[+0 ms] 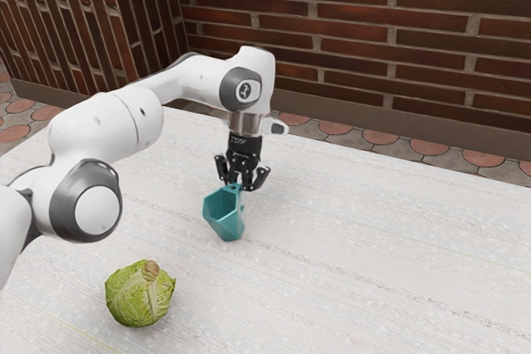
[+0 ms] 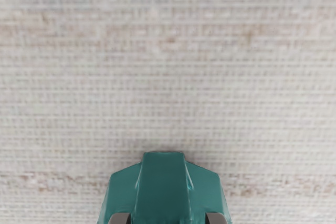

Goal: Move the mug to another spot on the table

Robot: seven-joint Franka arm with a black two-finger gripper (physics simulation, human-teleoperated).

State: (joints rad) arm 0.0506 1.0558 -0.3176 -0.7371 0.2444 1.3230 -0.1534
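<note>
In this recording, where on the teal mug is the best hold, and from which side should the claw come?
Its handle, from above. The mug is tilted below the claw, top up and faceted body tapering downward; in the wrist view its handle fits inside the claw's span, so a vertical pinch there looks surest.

Layout: mug (image 1: 225, 215) tilted, hanging from my gripper (image 1: 241, 181) over mid-table (image 1: 373, 230). Cabbage (image 1: 139, 292) on table, nearer camera, toward exterior view's left of mug, well apart. Wall (image 1: 373, 22) behind table.
</note>
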